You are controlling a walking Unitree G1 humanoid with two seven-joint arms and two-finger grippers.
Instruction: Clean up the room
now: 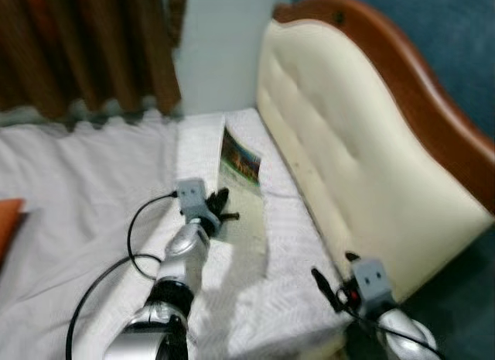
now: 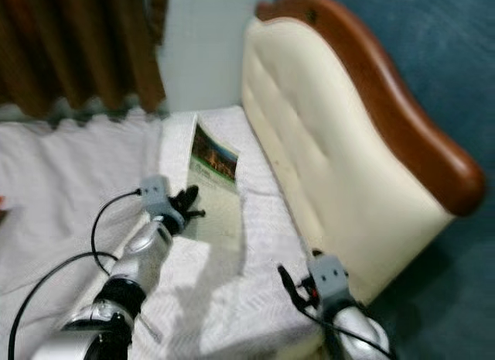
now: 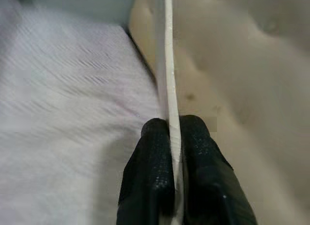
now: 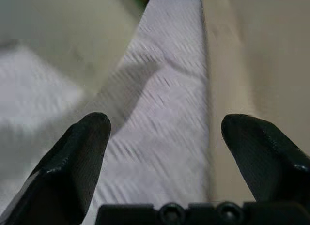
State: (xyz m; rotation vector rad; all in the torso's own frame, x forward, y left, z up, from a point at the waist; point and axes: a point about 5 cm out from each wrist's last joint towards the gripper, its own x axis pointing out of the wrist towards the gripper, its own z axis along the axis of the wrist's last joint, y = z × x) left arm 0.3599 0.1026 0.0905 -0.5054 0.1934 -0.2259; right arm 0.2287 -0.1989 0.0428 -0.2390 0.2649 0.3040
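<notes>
On the far left hangs a brown curtain point(image 1: 85, 50), and below it the white bed point(image 1: 77, 190) runs toward the near edge. The left gripper point(image 1: 220, 207) is out over the middle of the bed with its fingers point(image 3: 160, 157) pinched tight on the near edge of a thin booklet point(image 1: 241, 160). In the left wrist view the booklet shows edge-on, a pale strip clamped between the two pads and running straight away from them. Its long axis points from the gripper toward the far side of the bed, and its printed cover faces back toward the head cameras. It stands on edge, lifted rather than lying flat. Since the left arm already holds it, any carry turns on that arm; I judge the booklet must be kept in line with the fingers or it may twist out. Further right, the right gripper point(image 1: 331, 286) hovers near the bed's right edge, just beside the headboard, its fingers point(image 4: 77, 157) spread wide and holding nothing.
</notes>
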